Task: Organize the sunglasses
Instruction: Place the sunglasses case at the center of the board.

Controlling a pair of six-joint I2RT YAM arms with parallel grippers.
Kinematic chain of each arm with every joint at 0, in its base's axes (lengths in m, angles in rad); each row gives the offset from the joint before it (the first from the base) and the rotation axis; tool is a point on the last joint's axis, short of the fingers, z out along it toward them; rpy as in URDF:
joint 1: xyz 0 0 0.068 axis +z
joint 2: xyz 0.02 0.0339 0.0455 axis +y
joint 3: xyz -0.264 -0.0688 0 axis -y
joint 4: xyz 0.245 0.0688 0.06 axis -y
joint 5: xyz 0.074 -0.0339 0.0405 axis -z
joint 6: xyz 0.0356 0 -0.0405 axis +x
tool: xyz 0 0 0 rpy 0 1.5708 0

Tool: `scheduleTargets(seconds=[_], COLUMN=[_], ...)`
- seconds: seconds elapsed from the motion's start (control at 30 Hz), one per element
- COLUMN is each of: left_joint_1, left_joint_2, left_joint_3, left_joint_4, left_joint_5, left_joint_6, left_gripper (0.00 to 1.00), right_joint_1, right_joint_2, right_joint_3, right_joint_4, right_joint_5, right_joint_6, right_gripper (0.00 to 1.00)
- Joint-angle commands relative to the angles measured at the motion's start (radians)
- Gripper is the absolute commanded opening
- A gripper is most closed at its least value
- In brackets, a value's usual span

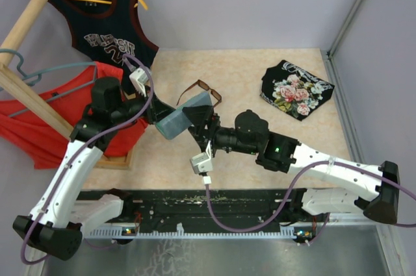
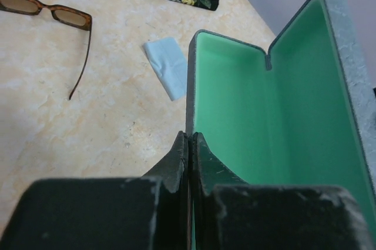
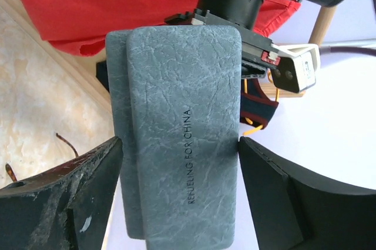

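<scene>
- One pair of sunglasses (image 1: 207, 87), far centre, beyond the case (image 1: 179, 120)
- One open case, wall clamped in left gripper (image 2: 190, 144)
- Right gripper (image 3: 179, 144) straddles case; hold unclear
- One blue cloth (image 2: 166, 65)

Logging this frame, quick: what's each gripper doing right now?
Left gripper: closed on the case edge.
Right gripper: fingers straddle the case; gripping or not cannot be told.

top view looks down from behind; both wrist views sit close, sharing the case (image 2: 258, 120) (image 3: 182, 144)
</scene>
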Motion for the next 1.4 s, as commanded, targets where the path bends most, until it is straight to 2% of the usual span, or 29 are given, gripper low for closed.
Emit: scheduleTargets(seconds=[0.0,0.17,0.3,0.4,0.47,0.5,0.6,0.7,0.83,0.93,1.03,1.2,1.37], left_joint_1=[0.004,0.004,0.004,0.004,-0.002,-0.007,-0.045,-0.098,-0.184,-0.264,-0.327,-0.406,-0.455], left_joint_2=[0.001,0.003,0.003,-0.001,-0.012,-0.02,-0.047,-0.058,-0.037,-0.022,0.008,0.08,0.173], left_joint_3=[0.028,0.022,0.005,-0.015,-0.04,-0.056,-0.122,-0.19,-0.26,-0.333,-0.404,-0.508,-0.584], left_joint_4=[0.032,0.031,0.04,0.057,0.081,0.101,0.165,0.21,0.236,0.287,0.342,0.459,0.59], left_joint_5=[-0.021,-0.057,-0.133,-0.238,-0.317,-0.354,-0.493,-0.629,-0.757,-0.876,-0.962,-1.051,-1.105], left_joint_6=[0.006,0.008,0.007,-0.006,-0.032,-0.048,-0.098,-0.153,-0.228,-0.287,-0.345,-0.421,-0.463], left_gripper=[0.0,0.0,0.0,0.0,0.0,0.0,0.0,0.0,0.0,0.0,0.0,0.0,0.0], right_joint_1=[-0.001,-0.001,0.0,0.0,-0.001,0.0,-0.001,-0.001,-0.018,-0.074,-0.105,-0.106,-0.117], right_joint_2=[-0.036,-0.058,-0.117,-0.178,-0.217,-0.233,-0.252,-0.225,-0.213,-0.211,-0.218,-0.216,-0.185], right_joint_3=[0.038,0.014,-0.077,-0.165,-0.189,-0.184,-0.139,-0.093,-0.145,-0.19,-0.237,-0.291,-0.297], right_joint_4=[0.056,0.091,0.242,0.395,0.411,0.381,0.18,-0.071,-0.265,-0.337,-0.324,-0.316,-0.389], right_joint_5=[0.022,0.03,0.04,0.103,0.204,0.239,0.479,0.641,0.708,0.604,0.527,0.54,0.576], right_joint_6=[0.051,0.077,0.211,0.454,0.69,0.82,1.202,1.48,1.813,1.916,1.982,2.108,2.185], right_gripper=[0.8,0.83,0.83,0.8,0.77,0.77,0.77,0.77,0.81,0.83,0.85,0.88,0.91])
